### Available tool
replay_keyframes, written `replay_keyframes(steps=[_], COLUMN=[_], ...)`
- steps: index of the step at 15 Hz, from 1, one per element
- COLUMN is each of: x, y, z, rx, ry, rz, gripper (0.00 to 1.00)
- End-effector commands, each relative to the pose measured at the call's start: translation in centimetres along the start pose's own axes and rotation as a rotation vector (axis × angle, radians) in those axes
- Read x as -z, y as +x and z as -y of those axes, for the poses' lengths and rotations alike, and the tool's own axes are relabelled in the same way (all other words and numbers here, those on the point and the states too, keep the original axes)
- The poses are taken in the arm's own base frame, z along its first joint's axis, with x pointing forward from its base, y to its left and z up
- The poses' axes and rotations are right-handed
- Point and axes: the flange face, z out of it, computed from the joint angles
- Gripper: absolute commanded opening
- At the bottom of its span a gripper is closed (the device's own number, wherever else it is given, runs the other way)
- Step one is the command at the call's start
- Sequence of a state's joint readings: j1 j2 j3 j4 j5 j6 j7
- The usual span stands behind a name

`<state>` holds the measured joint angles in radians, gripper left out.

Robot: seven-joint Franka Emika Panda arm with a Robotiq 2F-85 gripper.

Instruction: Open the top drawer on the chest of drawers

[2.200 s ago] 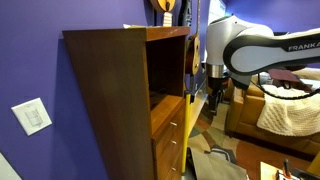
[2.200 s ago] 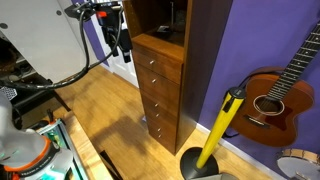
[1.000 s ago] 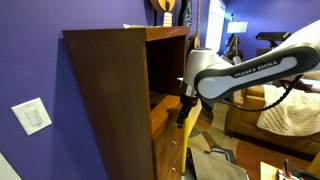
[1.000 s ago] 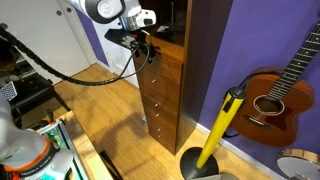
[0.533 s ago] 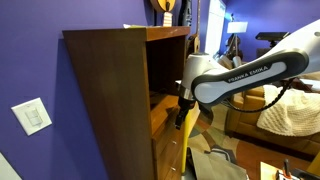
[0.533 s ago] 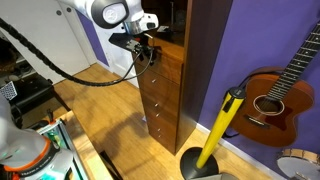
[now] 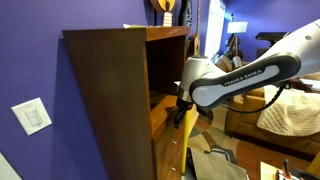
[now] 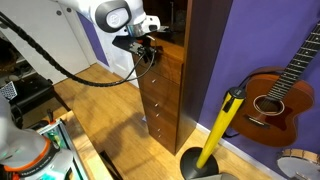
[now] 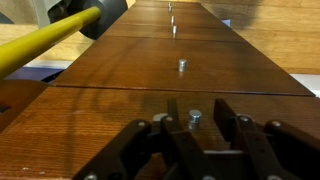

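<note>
Top drawer (image 9: 90, 125) of the chest of drawers (image 8: 170, 95) logged as closed, front flush with the drawers below. Seen across the bottom of the wrist view, and just under the open shelf near upper centre in an exterior view.

Found the gripper (image 9: 195, 138) close up against that front, with the fingers (image 9: 150, 145) set narrow, one on either side of the small metal knob (image 9: 195, 117) at lower centre of the wrist view. Could not confirm pad contact. Judged not yet clamped, going by a sliver of wood visible on each side of the knob.

Risks, judged from this pose:
- Slip-off: expected if closed off-centre or too shallow on so small and smooth-looking a knob, most likely at the first tug.
- Jam: expected from any pull not straight out from the front, racking the drawer in its runners.
- Scrape: rated possible if pushed further in before closing, given fingertips so near the wood.
- Wrong handle: rated unlikely, with the second knob (image 9: 182, 66) well apart, higher in the wrist view.
- Collision: rated low. Yellow pole (image 9: 60, 35) at upper left of the wrist view and guitar (image 8: 275, 95) at right of an exterior view both judged off the pull path.
</note>
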<state>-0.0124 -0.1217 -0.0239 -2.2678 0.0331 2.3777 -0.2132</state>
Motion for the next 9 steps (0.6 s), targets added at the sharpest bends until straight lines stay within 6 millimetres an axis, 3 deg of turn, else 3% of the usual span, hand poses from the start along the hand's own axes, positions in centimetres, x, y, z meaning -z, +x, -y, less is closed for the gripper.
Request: replay_keyframes(steps=[1,3,9], x=[-0.47,-0.57,-0.45], y=[-0.06,0.04,-0.65], z=[-0.32,-0.43,-0.16], rx=[0.017,0.018,0.016], ry=[-0.004,-0.006,0.032], rz=[-0.015,-0.014,0.065], gripper=[0.12,0.00,0.02])
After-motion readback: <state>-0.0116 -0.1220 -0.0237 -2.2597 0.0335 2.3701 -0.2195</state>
